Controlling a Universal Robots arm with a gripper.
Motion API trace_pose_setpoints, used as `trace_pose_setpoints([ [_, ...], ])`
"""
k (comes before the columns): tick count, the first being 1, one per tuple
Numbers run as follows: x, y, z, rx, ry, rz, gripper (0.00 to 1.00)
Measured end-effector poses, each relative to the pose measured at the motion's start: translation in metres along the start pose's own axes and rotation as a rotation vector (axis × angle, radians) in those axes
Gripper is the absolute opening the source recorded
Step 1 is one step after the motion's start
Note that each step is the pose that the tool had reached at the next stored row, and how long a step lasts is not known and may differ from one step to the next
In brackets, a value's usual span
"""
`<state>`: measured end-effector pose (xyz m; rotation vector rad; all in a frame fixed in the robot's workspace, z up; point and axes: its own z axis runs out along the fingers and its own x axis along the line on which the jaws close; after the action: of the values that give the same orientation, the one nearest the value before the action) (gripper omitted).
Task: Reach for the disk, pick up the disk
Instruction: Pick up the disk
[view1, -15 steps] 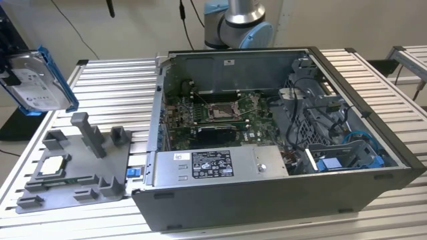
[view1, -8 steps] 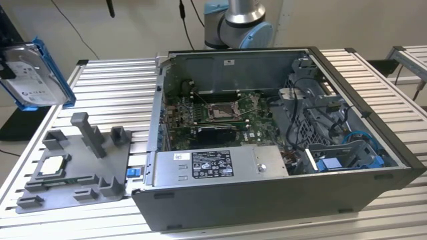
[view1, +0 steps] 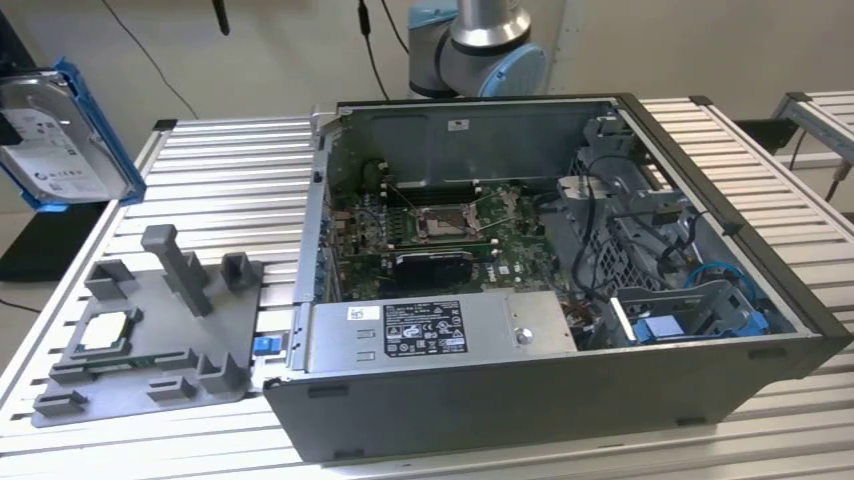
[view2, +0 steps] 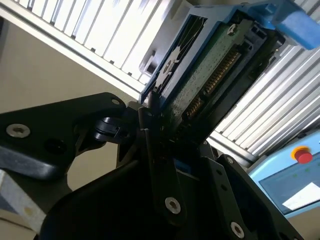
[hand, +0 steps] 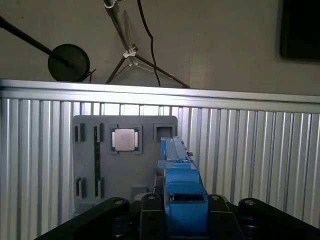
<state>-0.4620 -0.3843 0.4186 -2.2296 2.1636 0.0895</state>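
Observation:
The disk (view1: 60, 135), silver-grey with a white label and a blue frame, hangs upright in the air at the exterior view's far left, above the table's edge. In the second wrist view its green circuit-board underside (view2: 210, 75) faces the camera, and my gripper (view2: 160, 130) is shut on its upper end with black fingers (view2: 150, 120) pressed against the blue edge. In the first wrist view the disk (hand: 180, 170) stands edge-on, clamped in the gripper (hand: 185, 212), high above the grey stand.
The grey slotted stand (view1: 147, 340) lies on the slatted table (view1: 214, 160) with a small square processor chip (view1: 107, 328) in it. An open computer case (view1: 561, 390) takes up the table's middle and right. The arm's base (view1: 481, 40) stands behind it.

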Motion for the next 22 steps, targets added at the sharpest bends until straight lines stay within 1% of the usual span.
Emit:
trace_pose_setpoints([
  [10, -0.0010, 0.0003, -0.0150, 0.0001, -0.0001, 0.000, 0.00],
  [18, -0.0017, 0.0006, -0.0251, 0.0000, 0.0000, 0.000, 0.00],
  [22, -0.0021, 0.0007, -0.0325, -0.0001, 0.0000, 0.000, 0.00],
])
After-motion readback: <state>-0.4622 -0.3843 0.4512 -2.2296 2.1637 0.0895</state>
